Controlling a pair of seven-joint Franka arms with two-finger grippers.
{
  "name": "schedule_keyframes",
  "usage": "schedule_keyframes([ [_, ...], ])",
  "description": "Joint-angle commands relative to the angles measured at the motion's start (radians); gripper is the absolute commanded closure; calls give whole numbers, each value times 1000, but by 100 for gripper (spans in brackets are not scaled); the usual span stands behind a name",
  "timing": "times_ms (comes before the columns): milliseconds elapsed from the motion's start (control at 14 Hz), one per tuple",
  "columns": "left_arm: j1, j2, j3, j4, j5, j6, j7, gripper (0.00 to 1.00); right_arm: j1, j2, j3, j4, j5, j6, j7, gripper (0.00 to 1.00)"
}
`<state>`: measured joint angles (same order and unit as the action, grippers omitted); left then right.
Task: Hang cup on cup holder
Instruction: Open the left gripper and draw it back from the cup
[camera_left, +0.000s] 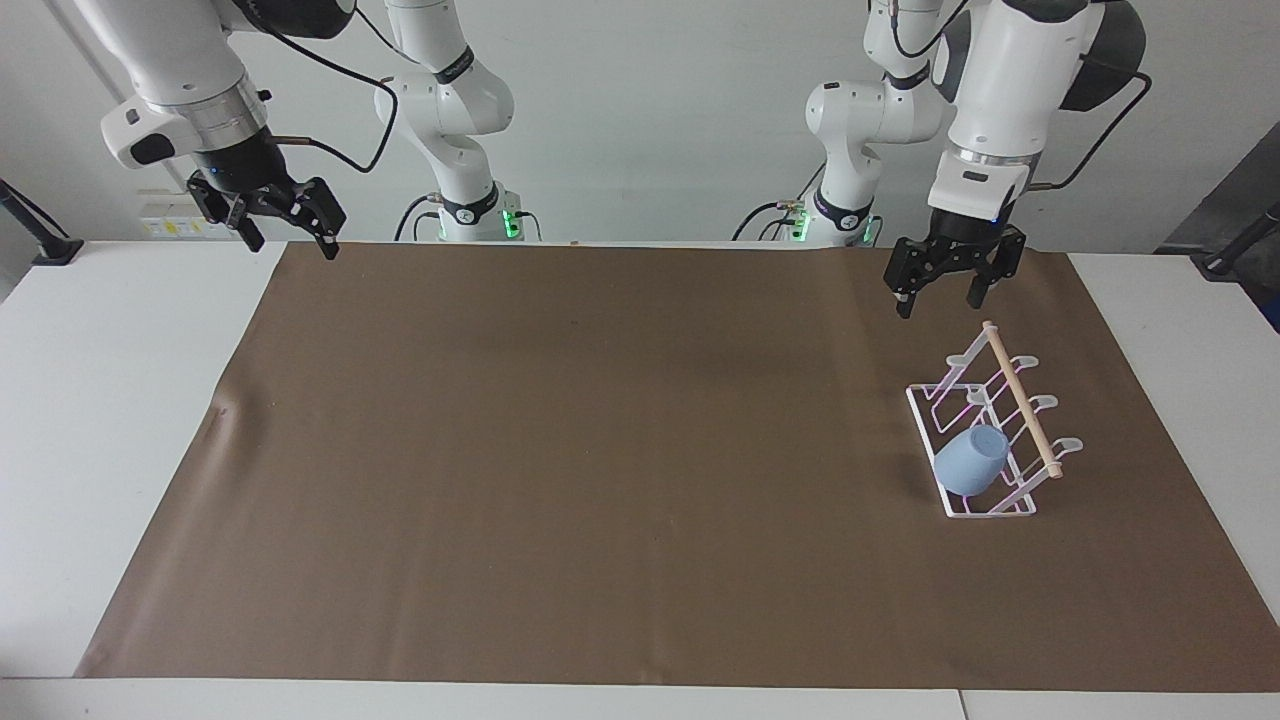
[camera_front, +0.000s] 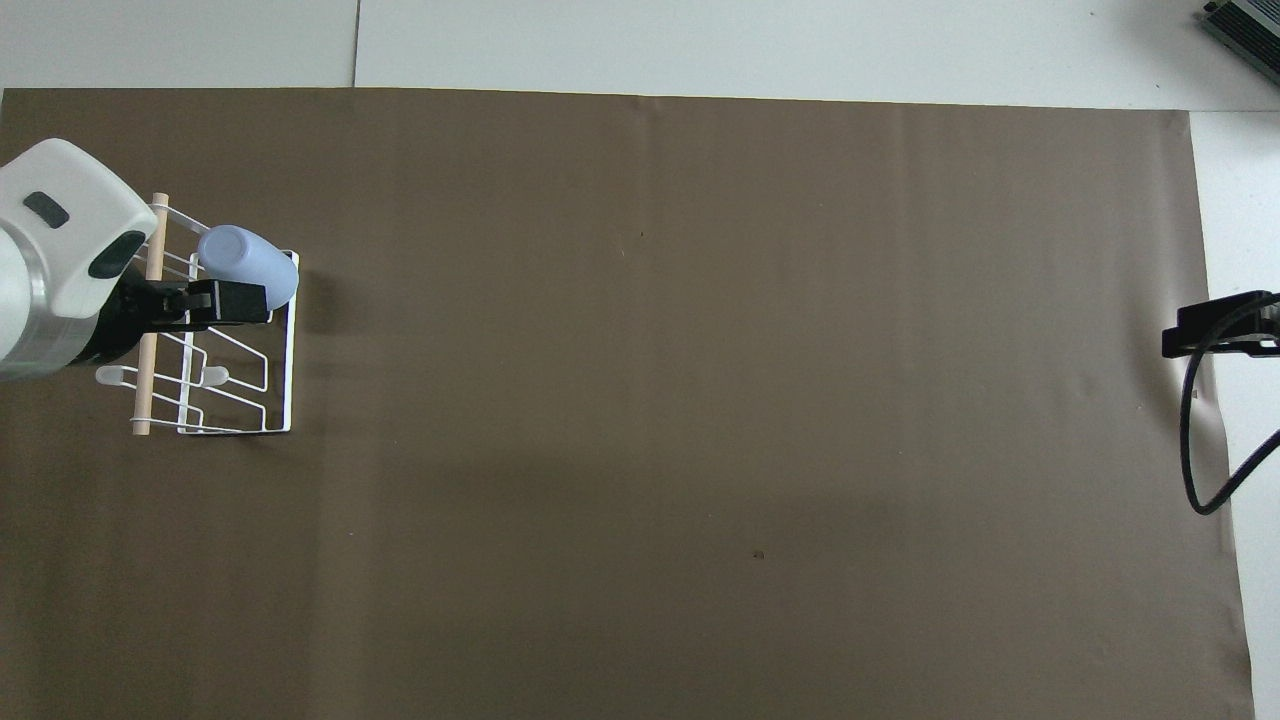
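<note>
Right gripper (camera_left: 283, 222): it is raised over the edge of the brown mat (camera_left: 640, 460) at the right arm's end of the table (camera_left: 110, 400); the fingers are spread and hold nothing.
Left gripper (camera_left: 940, 290): it is in the air, high above the rack; the fingers are spread and empty.
Rack (camera_left: 1000, 400): white wire with a wooden rod on top, it stands on the mat at the left arm's end.
Cup (camera_left: 970, 461): light blue, it hangs tilted on the prong farthest from the robots, apart from both grippers.
</note>
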<state>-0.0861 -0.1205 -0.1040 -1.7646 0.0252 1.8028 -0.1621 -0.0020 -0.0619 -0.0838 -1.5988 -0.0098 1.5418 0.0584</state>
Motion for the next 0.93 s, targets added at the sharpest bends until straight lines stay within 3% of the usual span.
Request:
schedule_keyframes([
  [0,9,80,-5,152,-22,-141,82,0,4,-15,1,-12,2,3,32,0],
  [143,11,93,-2,197,-22,-198,105,0,-4,-13,10,-10,2,4,32,0],
  [857,54,71,15,198,-27,-290,246,0,2,-16,21,-13,1,-8,67,0],
])
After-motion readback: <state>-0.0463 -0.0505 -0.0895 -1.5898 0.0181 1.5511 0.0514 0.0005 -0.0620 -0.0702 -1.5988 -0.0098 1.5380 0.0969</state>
